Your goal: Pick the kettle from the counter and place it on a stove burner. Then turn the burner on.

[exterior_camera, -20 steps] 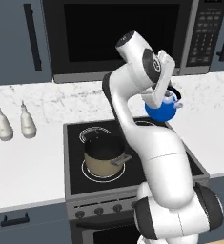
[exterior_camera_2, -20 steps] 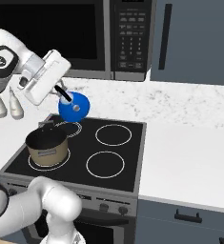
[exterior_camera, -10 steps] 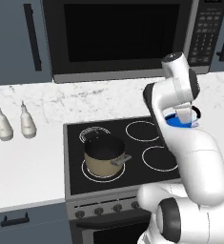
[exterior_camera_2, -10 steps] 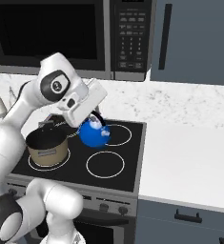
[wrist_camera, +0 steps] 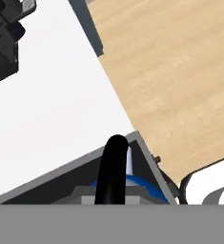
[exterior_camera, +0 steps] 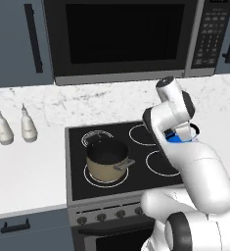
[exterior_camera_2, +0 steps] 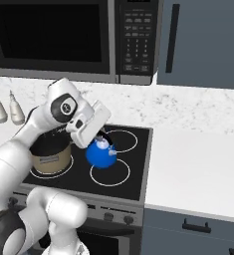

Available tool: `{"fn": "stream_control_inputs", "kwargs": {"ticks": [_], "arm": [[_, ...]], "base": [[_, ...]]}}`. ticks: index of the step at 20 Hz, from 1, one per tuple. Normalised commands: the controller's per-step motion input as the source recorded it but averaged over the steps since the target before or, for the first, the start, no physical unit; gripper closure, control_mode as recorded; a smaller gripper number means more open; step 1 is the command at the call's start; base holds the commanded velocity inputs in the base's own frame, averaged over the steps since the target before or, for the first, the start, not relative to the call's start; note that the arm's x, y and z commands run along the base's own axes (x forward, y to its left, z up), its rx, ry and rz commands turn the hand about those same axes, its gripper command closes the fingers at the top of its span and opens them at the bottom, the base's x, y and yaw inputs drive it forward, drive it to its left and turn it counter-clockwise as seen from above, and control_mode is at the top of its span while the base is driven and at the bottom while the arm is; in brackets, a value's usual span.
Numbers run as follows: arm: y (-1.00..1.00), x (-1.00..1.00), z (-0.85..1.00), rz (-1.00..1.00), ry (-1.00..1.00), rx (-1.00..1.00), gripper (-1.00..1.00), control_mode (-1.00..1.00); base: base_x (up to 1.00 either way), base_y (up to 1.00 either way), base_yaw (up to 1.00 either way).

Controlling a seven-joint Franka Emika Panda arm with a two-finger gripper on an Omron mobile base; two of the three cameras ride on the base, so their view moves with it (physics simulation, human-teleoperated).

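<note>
White counter: two bottles. Black cooktop: tan pot.

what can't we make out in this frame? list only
- Gripper fingertips on the kettle handle: covered by the hand's white body in the right base view.
- Kettle in the left base view: mostly behind the arm, a blue sliver shows.
- Whether the kettle touches the cooktop or hangs above the stove burner: cannot tell.
- Stove knobs: too small to read a setting.
</note>
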Motion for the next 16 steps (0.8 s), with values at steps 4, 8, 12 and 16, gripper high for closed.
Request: {"fn": "stream_control_inputs", "kwargs": {"ticks": [4,8,12,16], "arm": [[0.0,0.57,-0.4,0.01,0.02,-0.01,1.0,-1.0],[0.0,0.73,-0.26,0.0,0.02,-0.06,1.0,-1.0],[-0.01,0.41,-0.41,0.0,0.22,-0.09,1.0,-1.0],[0.0,0.03,-0.54,0.0,0.4,-0.1,1.0,-1.0]], "base": [[0.0,0.0,0.0],[0.0,0.0,0.0],[0.0,0.0,0.0],[0.0,0.0,0.0]]}}
